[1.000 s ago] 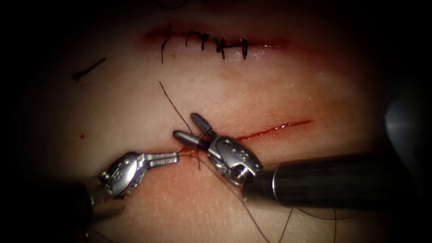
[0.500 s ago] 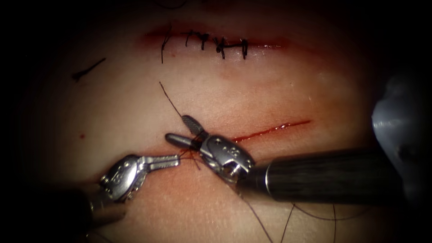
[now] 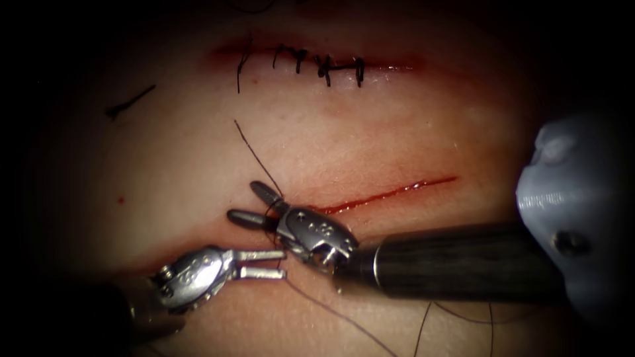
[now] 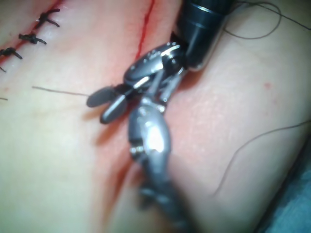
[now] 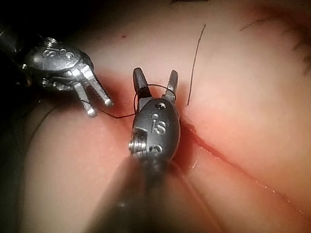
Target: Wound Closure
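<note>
Tissue (image 3: 198, 165) with open cut (image 3: 390, 193); right tool (image 3: 254, 206) jaws spread, thread (image 3: 254, 153) looped around them, grasping nothing; left tool (image 3: 274, 263) jaws parted, empty, just beside; needle not made out.

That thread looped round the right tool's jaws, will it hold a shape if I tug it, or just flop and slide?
Likely floppy: the thread lies in loose curves over the tissue and drapes around the open right tool. It looks thin and smooth, so it may slide off the metal. The left tool, also open, holds nothing; no needle is visible to me.
</note>
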Robot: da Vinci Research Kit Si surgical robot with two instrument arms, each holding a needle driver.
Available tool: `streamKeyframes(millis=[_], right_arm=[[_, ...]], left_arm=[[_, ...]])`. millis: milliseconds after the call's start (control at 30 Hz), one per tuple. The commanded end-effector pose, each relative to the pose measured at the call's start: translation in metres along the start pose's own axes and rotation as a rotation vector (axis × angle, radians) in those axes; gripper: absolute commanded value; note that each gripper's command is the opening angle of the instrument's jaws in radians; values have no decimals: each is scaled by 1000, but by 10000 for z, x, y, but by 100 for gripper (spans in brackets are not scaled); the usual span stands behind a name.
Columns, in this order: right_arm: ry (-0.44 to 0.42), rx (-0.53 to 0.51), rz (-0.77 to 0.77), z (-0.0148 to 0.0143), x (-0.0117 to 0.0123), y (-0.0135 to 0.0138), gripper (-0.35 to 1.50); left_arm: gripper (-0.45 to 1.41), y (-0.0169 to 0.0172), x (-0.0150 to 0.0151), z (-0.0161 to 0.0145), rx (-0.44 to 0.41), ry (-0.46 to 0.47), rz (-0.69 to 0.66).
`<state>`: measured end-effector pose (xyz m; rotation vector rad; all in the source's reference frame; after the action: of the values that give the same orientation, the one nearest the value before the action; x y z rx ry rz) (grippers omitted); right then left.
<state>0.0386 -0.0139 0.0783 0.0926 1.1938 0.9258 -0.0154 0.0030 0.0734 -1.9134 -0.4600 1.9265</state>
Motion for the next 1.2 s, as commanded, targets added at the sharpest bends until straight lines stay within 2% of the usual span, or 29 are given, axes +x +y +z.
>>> streamKeyframes(millis=[33,200,500,767,867,933,967,1000,1200], right_arm=[[-4,2,2,3,-7,-4,93],[-4,1,2,4,-7,-4,91],[-3,5,1,7,-8,-3,91],[-3,11,0,7,-9,-4,91],[-3,11,0,7,-10,-4,91],[-3,12,0,7,-10,-4,91],[-3,12,0,7,-10,-4,91],[-6,12,0,7,-10,-4,91],[-8,10,0,8,-10,-2,89]], left_arm=[[31,3,-5,8,15,-24,-6],[42,13,10,11,60,-97,-1],[54,39,38,24,91,-170,55],[52,54,48,46,106,-209,105],[39,51,49,47,106,-209,110],[19,50,50,46,104,-210,120],[-6,50,51,44,104,-212,138],[-45,51,52,42,103,-216,167],[-45,60,62,37,144,-246,241]])
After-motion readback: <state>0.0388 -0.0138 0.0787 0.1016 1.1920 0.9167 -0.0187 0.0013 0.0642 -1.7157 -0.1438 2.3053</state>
